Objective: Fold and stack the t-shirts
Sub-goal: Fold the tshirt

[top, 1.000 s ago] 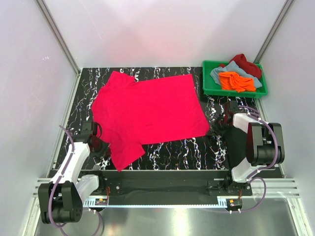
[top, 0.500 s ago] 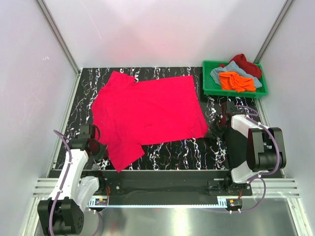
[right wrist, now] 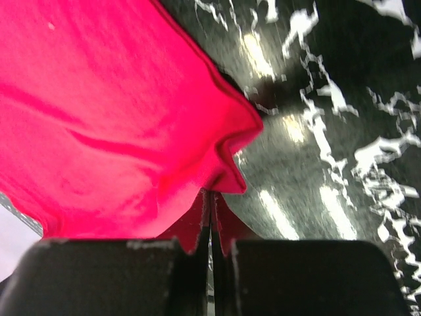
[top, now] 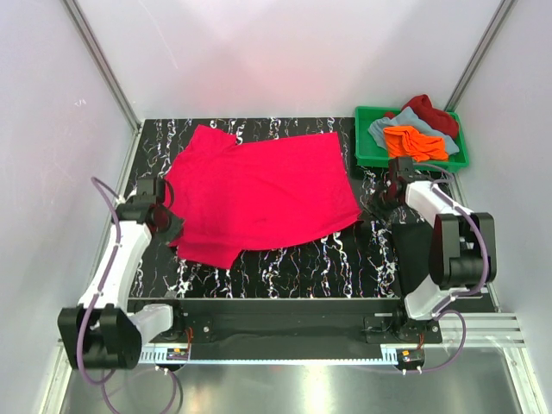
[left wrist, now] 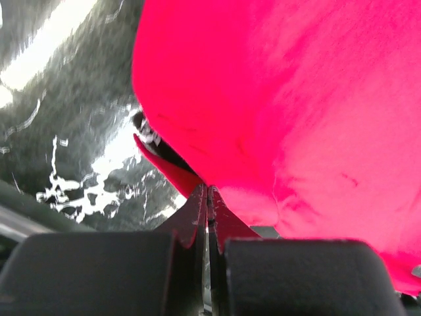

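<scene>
Tabletop (top: 302,267), black with white veining, is filling most of what we are seeing, and white walls are closing it in on three sides. The pinkish-red shirt (top: 259,194) is lying spread over the table's left and middle part, and we are holding it at two points on its near side. Our left claw (top: 170,228) is gripping the shirt's left edge by the sleeve. In the left wrist view, the left claw (left wrist: 208,197) is pinching tight on a fold of cloth, which is lifting off the table just ahead of the tips. Our right claw (top: 373,216) is gripping the near right corner. In its own view, the right claw (right wrist: 211,201) is clamping down on the hem there.

Bare table is showing along the near edge, and a strip is showing to the right of the shirt. The green crate (top: 405,164) is sitting at the far right corner, near the right claw but apart from it. Inside it, a grey-blue shirt (top: 381,129), an orange shirt (top: 414,142) and a dark red shirt (top: 431,112) are lying bunched together.
</scene>
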